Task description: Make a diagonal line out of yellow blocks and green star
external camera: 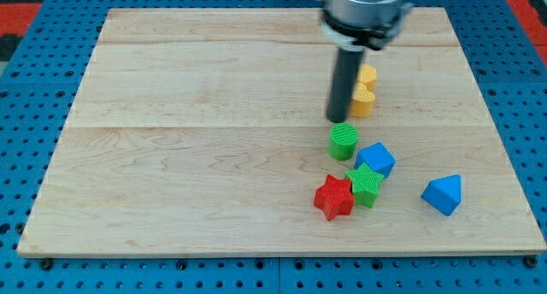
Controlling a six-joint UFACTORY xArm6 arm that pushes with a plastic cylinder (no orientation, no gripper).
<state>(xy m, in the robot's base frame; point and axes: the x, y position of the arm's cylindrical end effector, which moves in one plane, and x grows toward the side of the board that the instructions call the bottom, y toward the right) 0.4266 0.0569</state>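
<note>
Two yellow blocks stand stacked top to bottom in the view's upper right: one (367, 75) above, the other, heart-like (362, 102), below it. The green star (367, 185) lies lower, touching the red star (333, 197) on its left and the blue cube (375, 160) above it. My tip (336, 120) is just left of the yellow blocks and just above the green cylinder (344, 142). The rod hides the left edges of the yellow blocks.
A blue triangular block (443, 194) lies alone at the lower right. The wooden board (171, 157) rests on a blue pegboard.
</note>
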